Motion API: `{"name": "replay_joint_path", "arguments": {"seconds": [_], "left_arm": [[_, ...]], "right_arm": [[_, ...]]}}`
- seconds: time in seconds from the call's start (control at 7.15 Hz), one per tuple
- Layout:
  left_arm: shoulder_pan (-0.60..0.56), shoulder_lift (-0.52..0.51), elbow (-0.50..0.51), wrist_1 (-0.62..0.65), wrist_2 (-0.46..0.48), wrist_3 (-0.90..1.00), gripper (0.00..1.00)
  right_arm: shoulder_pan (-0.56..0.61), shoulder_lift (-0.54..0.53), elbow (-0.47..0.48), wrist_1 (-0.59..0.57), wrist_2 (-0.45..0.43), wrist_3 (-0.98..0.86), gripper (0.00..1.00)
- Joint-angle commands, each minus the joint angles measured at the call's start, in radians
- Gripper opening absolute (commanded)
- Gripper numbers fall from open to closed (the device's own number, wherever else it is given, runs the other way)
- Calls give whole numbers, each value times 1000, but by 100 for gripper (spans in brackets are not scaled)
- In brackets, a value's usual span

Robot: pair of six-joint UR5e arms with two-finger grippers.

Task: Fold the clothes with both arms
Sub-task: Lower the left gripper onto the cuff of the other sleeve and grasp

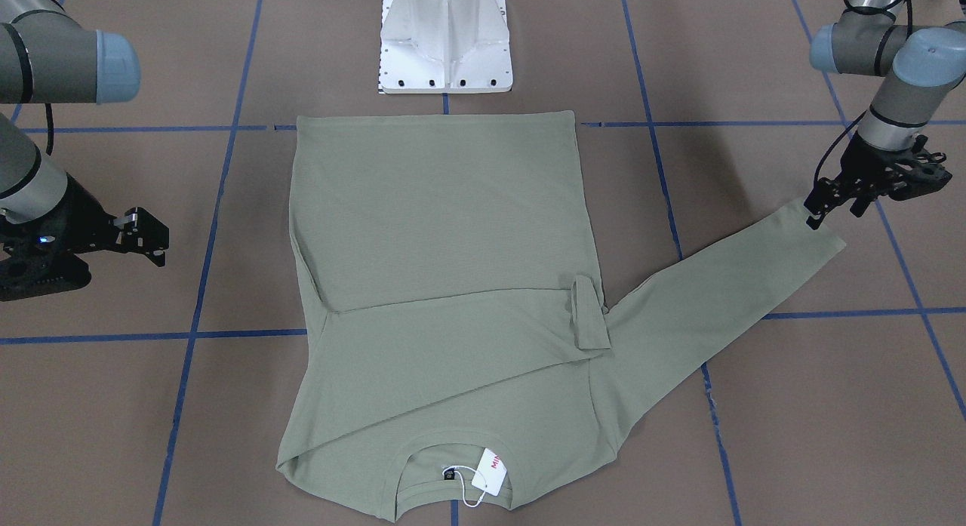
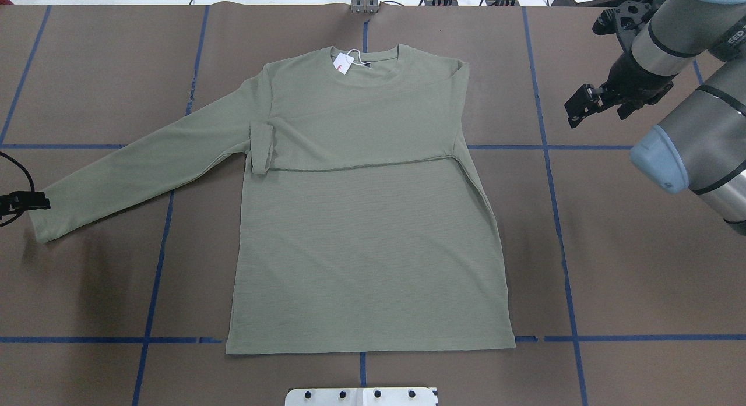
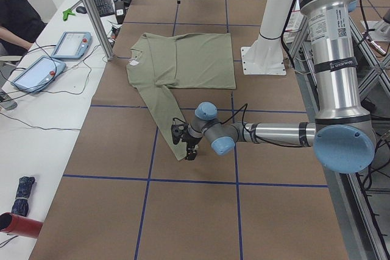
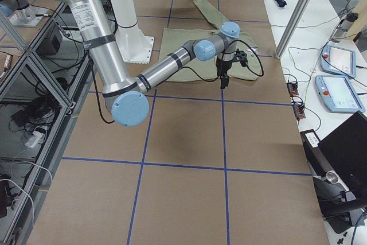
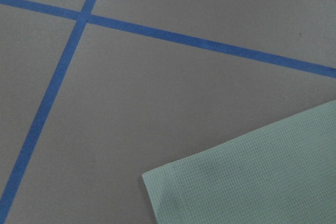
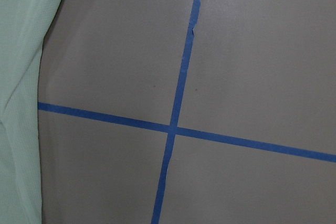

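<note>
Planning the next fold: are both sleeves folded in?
No. One sleeve is folded across the shirt; the other sleeve lies spread flat.

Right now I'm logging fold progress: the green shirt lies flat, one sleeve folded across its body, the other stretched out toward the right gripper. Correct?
Wrong gripper: the stretched sleeve of the shirt reaches toward the left gripper, which is at its cuff; the right gripper is on the other side. The front-facing view shows it. The rest holds.

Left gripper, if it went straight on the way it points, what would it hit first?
Probably the sleeve cuff, near its corner; the left gripper points down over it. Depth is unclear, so possibly the table alongside.
</note>
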Motion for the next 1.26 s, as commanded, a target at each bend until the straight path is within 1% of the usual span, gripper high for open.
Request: {"name": "replay_joint_path", "arguments": {"seconds": [0.0,0.28,0.42,0.56,0.84,0.98,1.12], "left_arm": [[27,-11,38,-5,-1,-1,100],[44,-17,38,-18,-1,-7,99],[44,-17,37,-20,-1,-16,85],[44,-17,35,-22,-1,-41,56],[44,-11,29,-25,-2,-50,16],[44,-11,26,-25,-7,-50,0],[44,-9,14,-25,-13,-52,0]], "right_arm": [[0,-1,2,0,-3,1,100],[0,-1,2,2,-4,1,100],[0,1,2,2,-3,1,100],[0,1,11,-1,-1,1,100],[0,-1,17,-3,-1,1,100],[0,-2,20,-3,-1,1,100],[0,-10,22,-3,-3,1,100]]}}
